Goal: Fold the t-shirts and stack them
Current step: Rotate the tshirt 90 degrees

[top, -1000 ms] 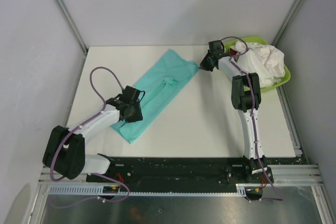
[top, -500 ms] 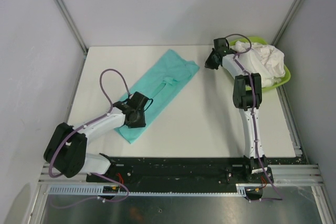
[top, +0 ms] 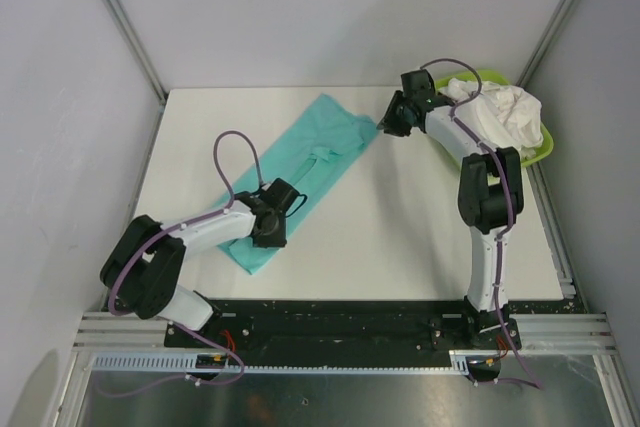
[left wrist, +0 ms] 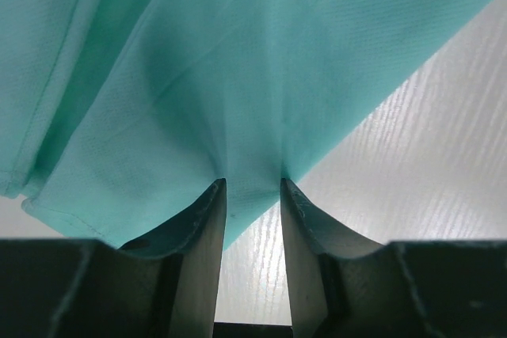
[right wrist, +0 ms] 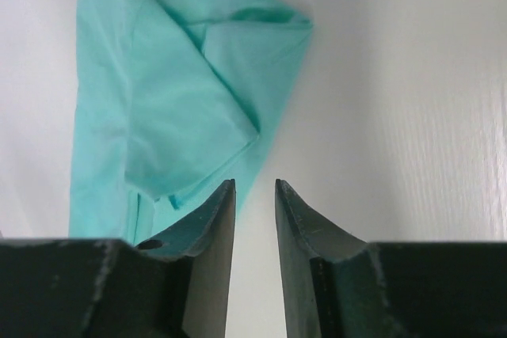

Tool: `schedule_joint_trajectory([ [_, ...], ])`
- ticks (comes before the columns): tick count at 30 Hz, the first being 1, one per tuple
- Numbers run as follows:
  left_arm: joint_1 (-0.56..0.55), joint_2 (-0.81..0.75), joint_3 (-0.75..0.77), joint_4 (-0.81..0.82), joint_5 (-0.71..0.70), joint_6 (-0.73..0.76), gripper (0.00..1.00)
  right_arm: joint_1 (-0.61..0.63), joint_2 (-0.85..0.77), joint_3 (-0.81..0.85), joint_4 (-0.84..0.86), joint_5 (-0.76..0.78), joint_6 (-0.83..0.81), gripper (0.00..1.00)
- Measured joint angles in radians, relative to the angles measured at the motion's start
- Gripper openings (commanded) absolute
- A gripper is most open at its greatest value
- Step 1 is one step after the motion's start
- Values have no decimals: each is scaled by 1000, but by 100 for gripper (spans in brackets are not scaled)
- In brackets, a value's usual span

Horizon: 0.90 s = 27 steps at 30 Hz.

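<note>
A teal t-shirt (top: pixel 320 152), folded into a long strip, lies diagonally on the white table. My left gripper (top: pixel 272 227) is over its near end. In the left wrist view that gripper (left wrist: pixel 252 181) is open, its fingertips resting on the teal cloth (left wrist: pixel 238 77), which creases around them, with bare table in the gap. My right gripper (top: pixel 385 127) is at the shirt's far right corner. Seen from the right wrist, this gripper (right wrist: pixel 255 182) is slightly open with only table between its fingers, beside the folded teal corner (right wrist: pixel 174 100). White t-shirts (top: pixel 505 112) are heaped in a basin.
The lime-green basin (top: pixel 540 152) stands at the table's back right corner, behind the right arm. Grey walls close in the table on three sides. Bare white table (top: pixel 400 227) lies between the two arms.
My right gripper has opened, drawn back from the shirt's far corner and returned beside it. My left gripper has moved lower at the shirt's near end.
</note>
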Motion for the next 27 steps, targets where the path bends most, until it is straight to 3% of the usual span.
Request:
schedule_joint_trajectory([
  [18, -24, 30, 11, 2, 2, 0, 36, 46, -76, -213, 14, -6, 4, 33],
  [27, -27, 46, 23, 8, 3, 0, 27, 56, -123, -254, 31, -7, 4, 32],
])
